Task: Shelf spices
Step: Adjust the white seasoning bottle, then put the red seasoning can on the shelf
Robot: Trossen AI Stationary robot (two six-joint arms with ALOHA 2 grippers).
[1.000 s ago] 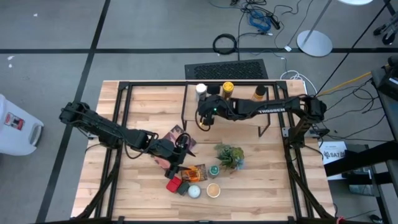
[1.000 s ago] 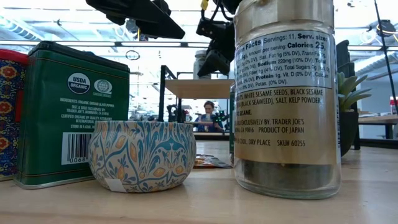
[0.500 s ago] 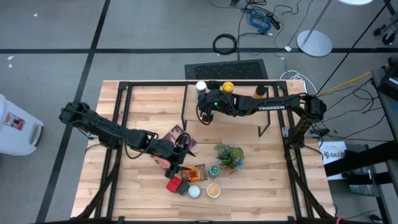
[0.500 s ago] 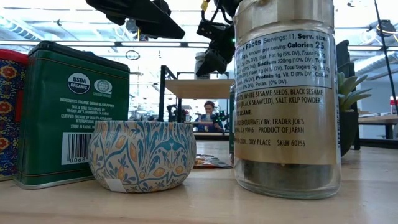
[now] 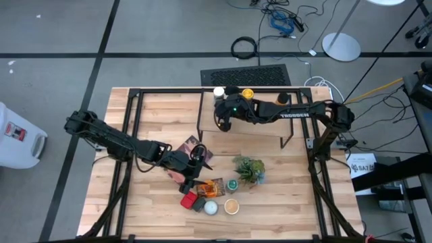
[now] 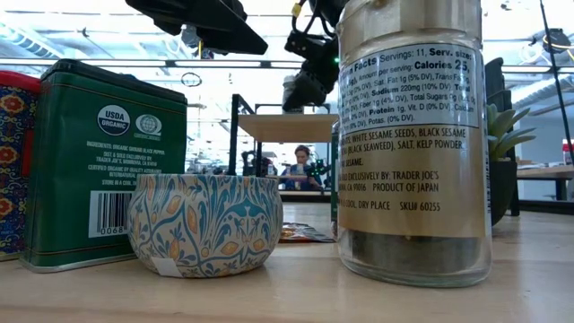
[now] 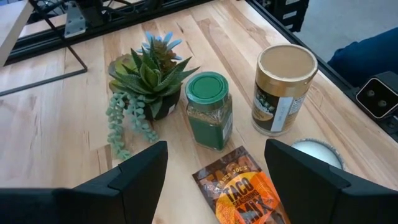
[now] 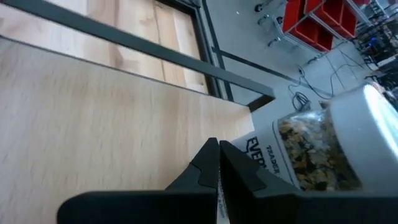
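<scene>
The shelf [image 5: 260, 121], a light-wood board on a thin black frame, stands at the far middle of the table [image 5: 155, 108]; along its far edge stand a white-topped jar [image 5: 219, 92], a yellow-topped jar [image 5: 248, 94] and a dark-topped jar [image 5: 283, 98]; the right wrist view shows the white-topped jar [image 8: 323, 146] on the board close ahead of that arm's fingertips. The right gripper [image 5: 221, 123] hangs over the shelf's left end, just near of the white-topped jar; its fingers [image 8: 208, 165] are pressed together and hold nothing. The remaining spices lie at the near middle of the table: an orange packet [image 7: 249, 193], a green-topped jar [image 7: 209, 109] just beyond it, a tan-topped jar [image 7: 283, 87] beside that, and a white-lidded tin [image 7: 314, 152] partly hidden by a finger; a red tin [image 5: 188, 200] and a dark green tin [image 5: 200, 205] sit to the left of these. The left gripper [image 5: 190, 180] hovers above the orange packet; its fingers [image 7: 140, 171] stand well apart with nothing between them. A potted plant [image 5: 249, 169] stands just right of the green-topped jar; a maroon book [image 5: 196, 145] lies under the left arm. In the low view a floral tin [image 6: 204, 222] sits between the green tin [image 6: 103, 161] and the tall jar [image 6: 414, 144].
</scene>
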